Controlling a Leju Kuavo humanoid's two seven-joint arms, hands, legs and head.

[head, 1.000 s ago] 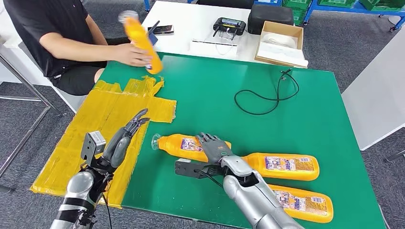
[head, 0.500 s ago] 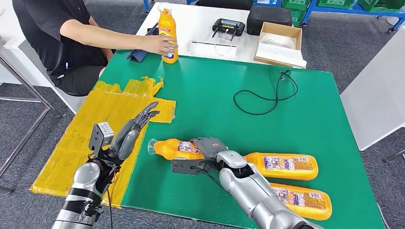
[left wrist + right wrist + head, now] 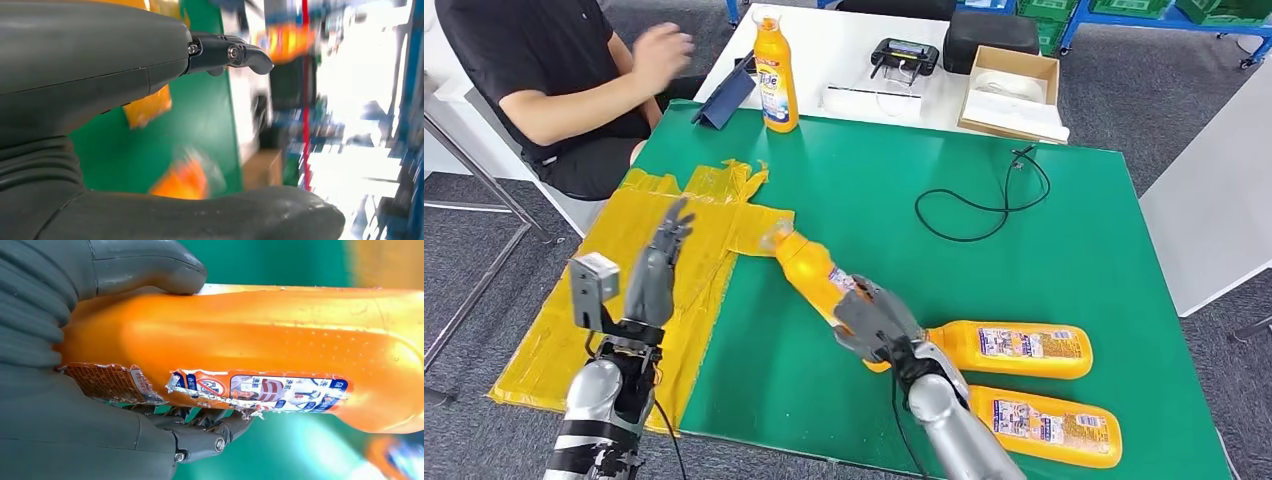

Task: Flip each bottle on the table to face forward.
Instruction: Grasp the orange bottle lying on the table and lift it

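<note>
Left wrist view: blurred orange bottle [image 3: 182, 180].

An orange bottle [image 3: 814, 273] was tilted at the frame's centre, neck toward the upper left, its lower body gripped by the right hand [image 3: 874, 322]; its torn label [image 3: 260, 390] showed. Two more orange bottles [image 3: 1014, 349] [image 3: 1046, 426] lay flat at lower right. A fourth [image 3: 775, 72] stood upright at top centre.

Glossy orange plastic bottle [image 3: 260, 340] between the matt grey fingers [image 3: 210, 437] and thumb of the right hand [image 3: 871, 322], its torn paper label [image 3: 255, 390] ragged-edged beside the fingertips. Smooth matt green table mat [image 3: 984, 270]; crinkled, shiny yellow plastic sheeting [image 3: 614, 290].
</note>
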